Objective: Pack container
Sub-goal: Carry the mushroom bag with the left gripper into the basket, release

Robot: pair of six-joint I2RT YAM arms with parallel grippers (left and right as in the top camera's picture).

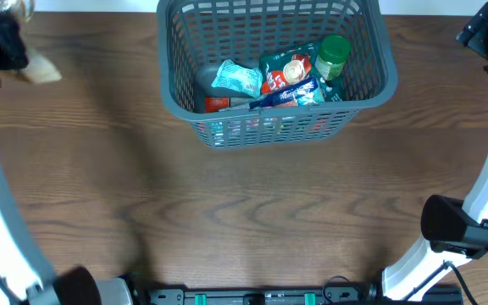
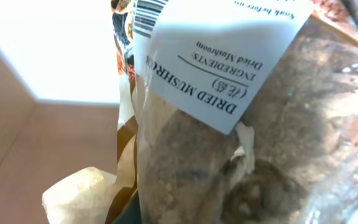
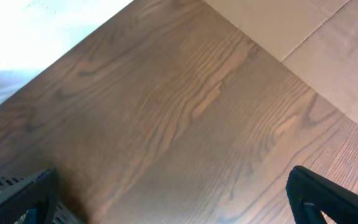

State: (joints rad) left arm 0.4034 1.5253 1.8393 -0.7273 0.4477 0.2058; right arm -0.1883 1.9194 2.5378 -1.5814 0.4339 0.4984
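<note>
The dried mushroom packet [image 2: 241,143] filled the view just before my left jaws [image 1: 1,41] and hid them, so I could not tell whether they pinched it. Past it lay bare bench [image 1: 244,212], then the container [image 1: 227,129] well off to their right, with packets and a green-lidded jar [image 1: 334,51] crowding its farther side. I judged the carry needed height to clear the rim, then a release over the nearer, freer side. My right jaws [image 3: 169,186] hung spread, well beyond it.

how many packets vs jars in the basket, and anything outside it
packets in the container: 4 (pale blue packet, green packet, dark blue packet, red packet)
green-lidded jar: 1
dried mushroom bag, outside it: 1
total: 6
</note>
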